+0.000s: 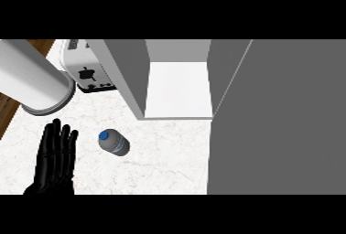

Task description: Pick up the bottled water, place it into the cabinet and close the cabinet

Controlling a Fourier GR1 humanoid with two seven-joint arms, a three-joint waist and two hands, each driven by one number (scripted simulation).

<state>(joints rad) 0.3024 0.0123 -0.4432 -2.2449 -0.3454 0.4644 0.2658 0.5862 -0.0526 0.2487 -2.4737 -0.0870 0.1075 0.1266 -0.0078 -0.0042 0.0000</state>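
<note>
The step in hand, as I judge it, is the pick itself: nothing is held yet. The bottled water (114, 143) sits on the pale counter (165, 164) at about 8 o'clock from the middle of my view, its blue cap showing at the upper-left end. From this steep angle I cannot say for sure whether it stands or leans.

The cabinet (130, 77) is open at 12 o'clock, its white shelf bare. From the bottle it lies at roughly 1 o'clock, and near. The broad grey panel at 3 o'clock I take for the cabinet door (277, 123), swung out towards me.

To do this well I would wrap the bottle round its body, below the cap, with the thumb on one side and the fingers opposite, so it cannot roll away across the counter. I would lift it clear before swinging towards 1 o'clock, and keep it off the cabinet's near wall, which stands between the bottle and the shelf. The toaster (88, 68) and the large pale cylinder (34, 77) at 10 and 11 o'clock are out of that path.

The left hand (55, 157) shows at 8 o'clock by the lower edge, just beside the bottle at its 9 o'clock and not touching it. It is flat and unclenched, fingers straight and pointing to 12, holding nothing. The right hand does not show at all.
</note>
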